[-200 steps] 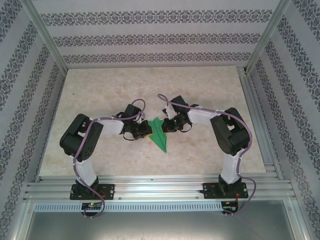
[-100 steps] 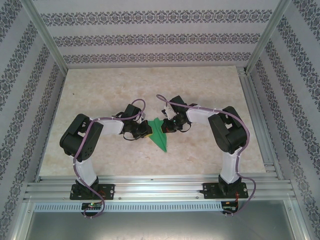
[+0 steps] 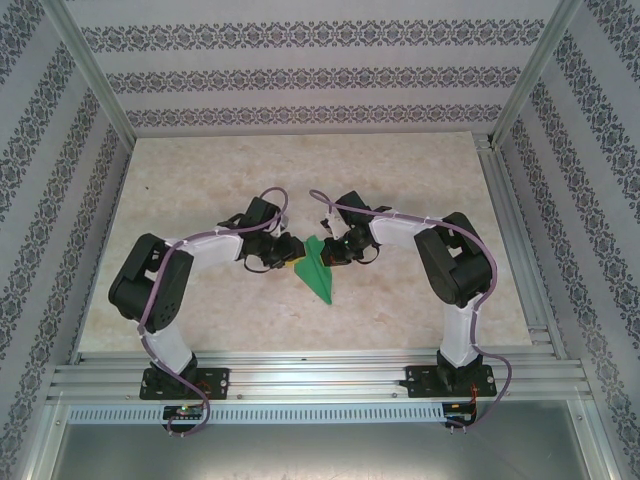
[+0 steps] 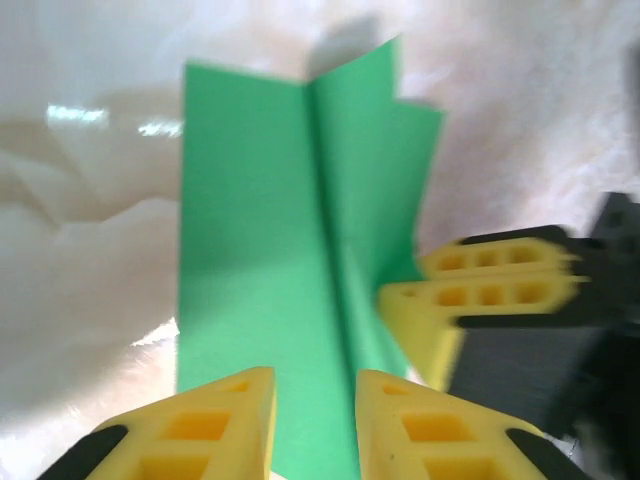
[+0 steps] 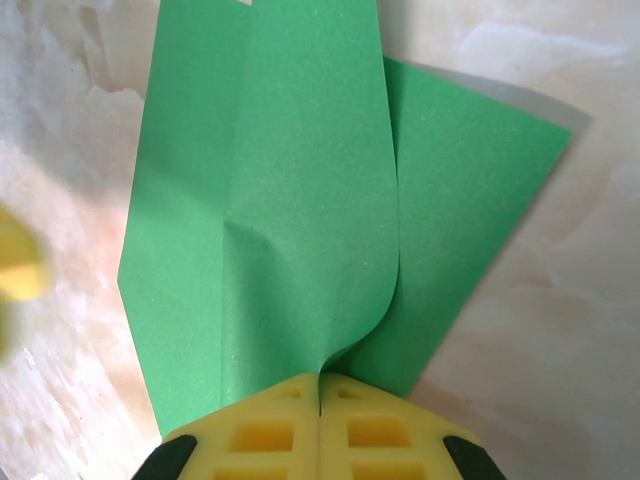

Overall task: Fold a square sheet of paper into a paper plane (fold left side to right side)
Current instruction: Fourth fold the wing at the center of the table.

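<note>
No writing, label, brand, number or sign can be read in any view. The green paper (image 5: 300, 200) is plain on every face that shows.

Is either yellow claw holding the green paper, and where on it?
Yes. The right end effector pinches the paper by the edge of its raised flap. The left end effector has its fingers apart, gripping nothing.
</note>
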